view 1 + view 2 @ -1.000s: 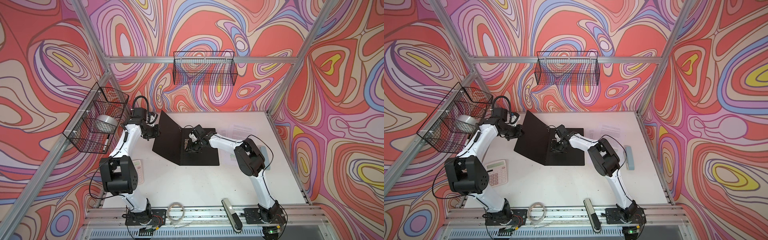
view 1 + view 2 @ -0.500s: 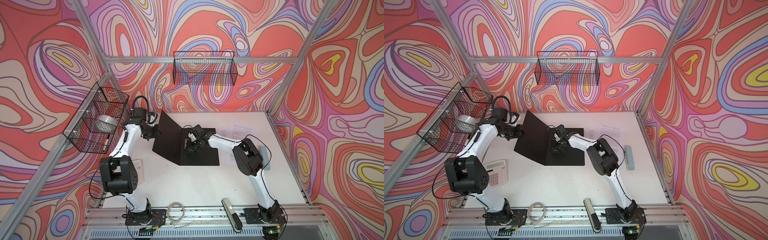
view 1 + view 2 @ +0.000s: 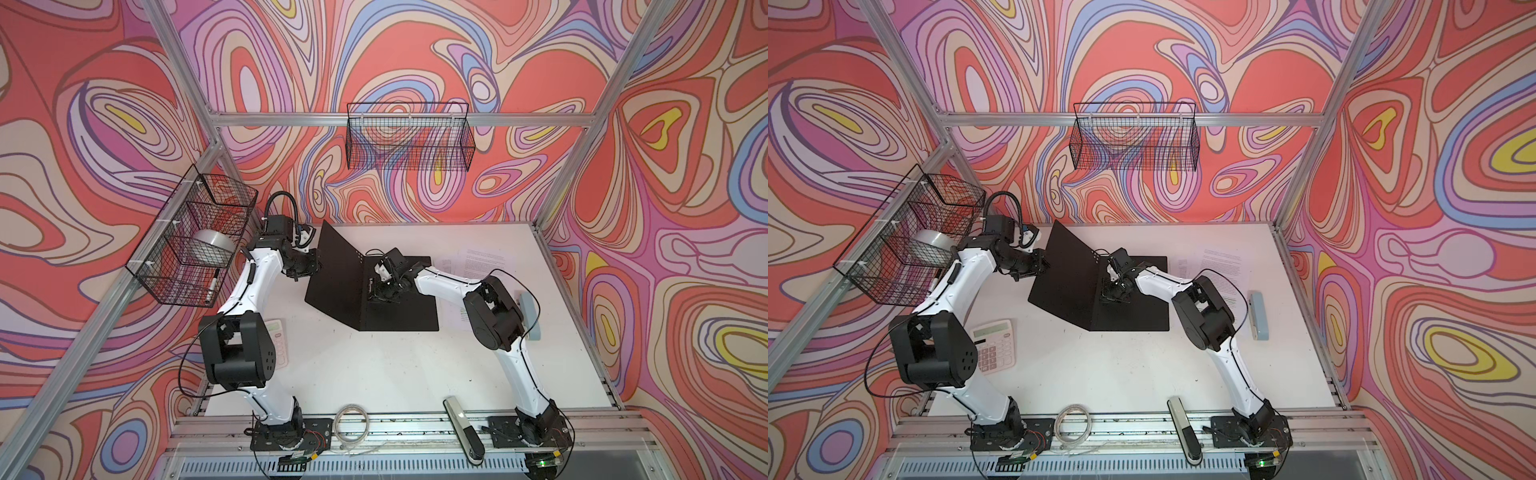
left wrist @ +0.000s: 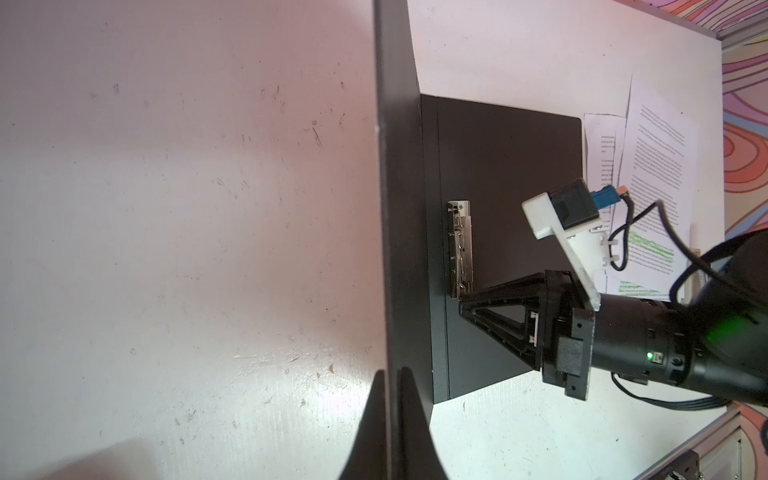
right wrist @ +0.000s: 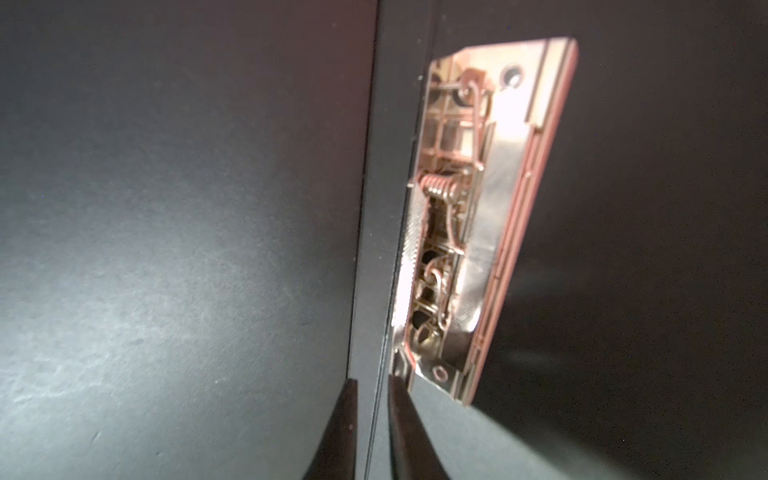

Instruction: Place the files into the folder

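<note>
The folder lies open, black inside up, one half flat on the table. My left gripper is shut on the edge of the other half, the cover, and holds it raised at a slant. My right gripper points down at the spine. Its jaws stand a narrow gap apart with nothing between them, and one fingertip sits against the end of the metal clip. The files lie on the table right of the folder, partly under the right arm.
A calculator lies by the left arm's elbow. A blue-grey case lies near the right edge. Wire baskets hang on the left wall and the back wall. A cable coil and a black-silver bar lie on the front rail.
The right arm's elbow has shifted slightly while its gripper stays at the clip. The left gripper and the raised cover have not moved.
</note>
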`<control>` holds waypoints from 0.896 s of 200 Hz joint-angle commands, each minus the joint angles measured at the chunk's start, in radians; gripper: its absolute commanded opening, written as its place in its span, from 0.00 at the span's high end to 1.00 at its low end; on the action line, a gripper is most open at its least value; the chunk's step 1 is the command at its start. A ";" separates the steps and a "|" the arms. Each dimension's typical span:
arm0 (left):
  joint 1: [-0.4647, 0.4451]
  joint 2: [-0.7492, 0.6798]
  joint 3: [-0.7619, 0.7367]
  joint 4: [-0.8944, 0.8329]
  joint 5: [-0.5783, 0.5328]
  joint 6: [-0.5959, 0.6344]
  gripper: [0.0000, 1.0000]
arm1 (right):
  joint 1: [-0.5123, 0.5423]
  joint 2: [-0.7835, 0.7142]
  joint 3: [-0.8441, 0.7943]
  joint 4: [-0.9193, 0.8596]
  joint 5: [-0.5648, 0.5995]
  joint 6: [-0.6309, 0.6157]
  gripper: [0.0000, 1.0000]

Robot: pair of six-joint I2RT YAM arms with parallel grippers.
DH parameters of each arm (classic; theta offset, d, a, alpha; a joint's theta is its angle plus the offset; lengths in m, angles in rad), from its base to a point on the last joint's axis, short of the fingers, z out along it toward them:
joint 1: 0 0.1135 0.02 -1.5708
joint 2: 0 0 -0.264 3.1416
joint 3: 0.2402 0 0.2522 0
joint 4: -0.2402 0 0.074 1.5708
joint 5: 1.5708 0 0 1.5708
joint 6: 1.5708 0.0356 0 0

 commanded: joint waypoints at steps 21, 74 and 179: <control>0.007 -0.001 0.014 -0.077 -0.013 0.036 1.00 | -0.002 -0.033 -0.022 -0.019 0.044 -0.013 0.77; 0.008 0.005 0.019 -0.079 -0.009 0.037 1.00 | -0.002 -0.076 -0.044 -0.022 0.076 -0.014 0.76; 0.007 0.008 0.017 -0.087 -0.011 0.043 1.00 | -0.007 -0.006 -0.026 0.023 0.031 0.004 0.82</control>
